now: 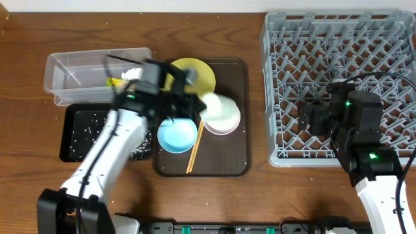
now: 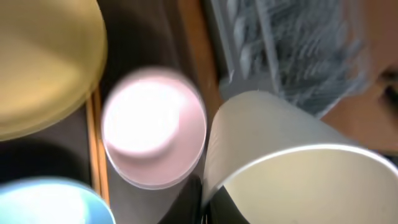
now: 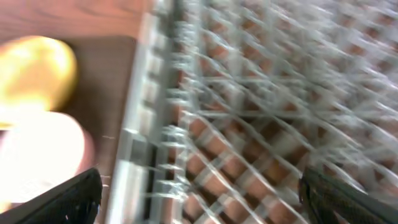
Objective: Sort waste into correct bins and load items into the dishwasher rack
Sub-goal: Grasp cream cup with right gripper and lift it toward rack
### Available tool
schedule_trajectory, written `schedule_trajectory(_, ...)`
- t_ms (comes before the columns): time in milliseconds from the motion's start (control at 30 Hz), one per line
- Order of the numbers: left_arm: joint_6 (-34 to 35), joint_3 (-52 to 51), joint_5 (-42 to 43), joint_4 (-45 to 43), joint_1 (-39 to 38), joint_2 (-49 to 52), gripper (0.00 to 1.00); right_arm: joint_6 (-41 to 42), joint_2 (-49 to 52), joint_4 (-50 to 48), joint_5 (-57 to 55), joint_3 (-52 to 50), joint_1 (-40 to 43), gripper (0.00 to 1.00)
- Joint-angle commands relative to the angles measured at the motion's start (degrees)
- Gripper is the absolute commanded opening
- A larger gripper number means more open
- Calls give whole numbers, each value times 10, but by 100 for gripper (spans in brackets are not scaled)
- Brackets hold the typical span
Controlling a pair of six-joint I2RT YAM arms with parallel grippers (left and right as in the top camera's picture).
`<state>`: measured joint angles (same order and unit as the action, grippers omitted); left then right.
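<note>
Clamping cup (image 2: 273, 130) in left gripper (image 1: 190, 97) above tray (image 1: 237, 162), likely headed for rack (image 1: 305, 39). Hovering right gripper (image 3: 199, 186) over rack, spread wide apart, probably for handoff.

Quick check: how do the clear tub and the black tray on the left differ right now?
The clear tub is see-through with tall walls; the black tray is opaque and shallow. The tub holds a wrapper and a tissue; the tray holds scattered rice grains. The tub lies farther from the robot, the tray nearer. Both are rectangular and similar in footprint.
</note>
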<state>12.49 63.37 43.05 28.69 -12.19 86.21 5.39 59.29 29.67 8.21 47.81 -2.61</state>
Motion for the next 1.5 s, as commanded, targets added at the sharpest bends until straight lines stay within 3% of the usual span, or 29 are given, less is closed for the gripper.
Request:
schedule_trajectory(0, 71, 6, 147, -49, 49, 26, 6, -21, 27, -23, 189, 9, -4, 99)
schedule_trajectory(167, 106, 6, 358, -156, 68, 91, 6, -76, 88, -52, 412, 9, -5, 99)
schedule_trajectory(300, 108, 6, 409, -160, 60, 134, 6, -122, 143, -97, 555, 9, -9, 99)
schedule_trajectory(467, 108, 6, 442, -160, 46, 160, 6, -128, 209, -186, 633, 9, -28, 99)
schedule_trajectory(667, 108, 6, 448, -160, 34, 160, 6, -124, 260, -276, 648, 9, -61, 99)
schedule_trajectory(1067, 108, 6, 449, -160, 32, 160, 6, -41, 263, -442, 645, 9, -100, 99)
schedule_trajectory(1300, 121, 6, 454, -160, 29, 160, 6, -41, 264, -440, 631, 9, -106, 81)
schedule_trajectory(1467, 121, 6, 465, -160, 18, 160, 6, -41, 264, -441, 617, 9, -112, 76)
